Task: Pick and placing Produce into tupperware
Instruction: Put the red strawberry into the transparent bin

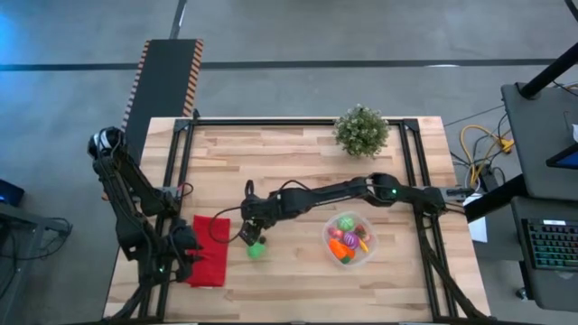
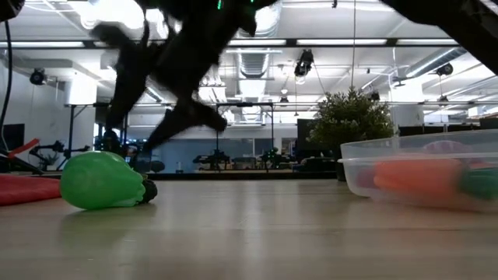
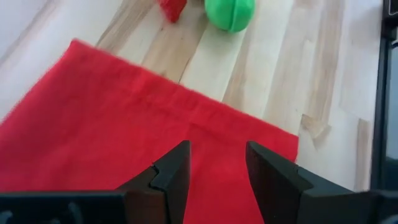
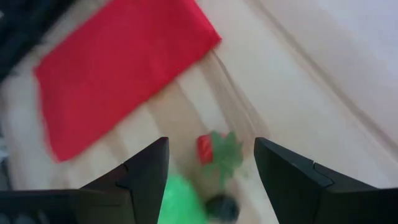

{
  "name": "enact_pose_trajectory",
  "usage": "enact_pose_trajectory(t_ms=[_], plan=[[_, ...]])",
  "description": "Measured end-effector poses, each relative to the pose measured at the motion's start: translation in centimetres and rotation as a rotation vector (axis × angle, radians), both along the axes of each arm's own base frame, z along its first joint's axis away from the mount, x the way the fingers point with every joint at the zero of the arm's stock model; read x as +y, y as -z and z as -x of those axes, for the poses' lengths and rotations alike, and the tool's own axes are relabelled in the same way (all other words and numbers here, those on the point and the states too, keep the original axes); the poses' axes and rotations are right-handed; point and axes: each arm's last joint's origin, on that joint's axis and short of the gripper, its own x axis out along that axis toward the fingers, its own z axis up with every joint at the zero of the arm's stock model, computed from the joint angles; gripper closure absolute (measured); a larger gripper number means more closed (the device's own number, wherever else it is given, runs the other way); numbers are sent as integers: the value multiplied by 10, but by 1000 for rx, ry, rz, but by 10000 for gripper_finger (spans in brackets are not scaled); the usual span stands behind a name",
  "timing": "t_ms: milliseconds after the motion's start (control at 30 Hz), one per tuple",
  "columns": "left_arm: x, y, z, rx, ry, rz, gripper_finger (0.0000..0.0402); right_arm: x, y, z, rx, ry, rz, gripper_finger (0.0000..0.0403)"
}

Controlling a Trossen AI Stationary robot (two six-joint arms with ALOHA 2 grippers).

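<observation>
A round green produce piece (image 1: 257, 250) with a dark stem end lies on the wooden table, seen also in the low view (image 2: 101, 180). A small red piece with green leaves (image 4: 214, 149) lies beside it. My right gripper (image 1: 250, 235) hovers open just above both, fingers slanting down, touching nothing. The clear tupperware (image 1: 366, 257) stands to the right with several coloured produce pieces inside. My left gripper (image 1: 191, 246) waits open over a red cloth (image 1: 209, 253) at the near left, its fingers (image 3: 180, 162) apart with nothing between them.
A green potted plant (image 1: 361, 129) stands at the far edge of the table. The red cloth (image 3: 124, 124) lies flat just left of the green piece. Bare wood runs between the green piece and the tupperware (image 2: 420, 175).
</observation>
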Motion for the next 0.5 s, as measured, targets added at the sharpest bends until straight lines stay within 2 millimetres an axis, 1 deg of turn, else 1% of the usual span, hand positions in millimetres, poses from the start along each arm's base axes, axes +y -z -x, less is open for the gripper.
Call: enact_pose_trajectory(t_ms=[67,100,167,267,400,500], plan=[[0,0,-3,-11,29,-24,262,6,-21,7,5,14,29,174],[1,-1,-6,-16,38,-40,262,8,-33,12,21,31,52,174],[5,-1,-12,-20,47,-84,262,12,-52,27,92,69,104,174],[11,-2,-26,-42,54,-130,262,15,-80,54,214,134,181,174],[18,-8,-55,-125,105,-191,262,22,-122,98,324,243,220,174],[27,-9,-75,-156,152,-257,262,34,-141,126,367,303,229,174]])
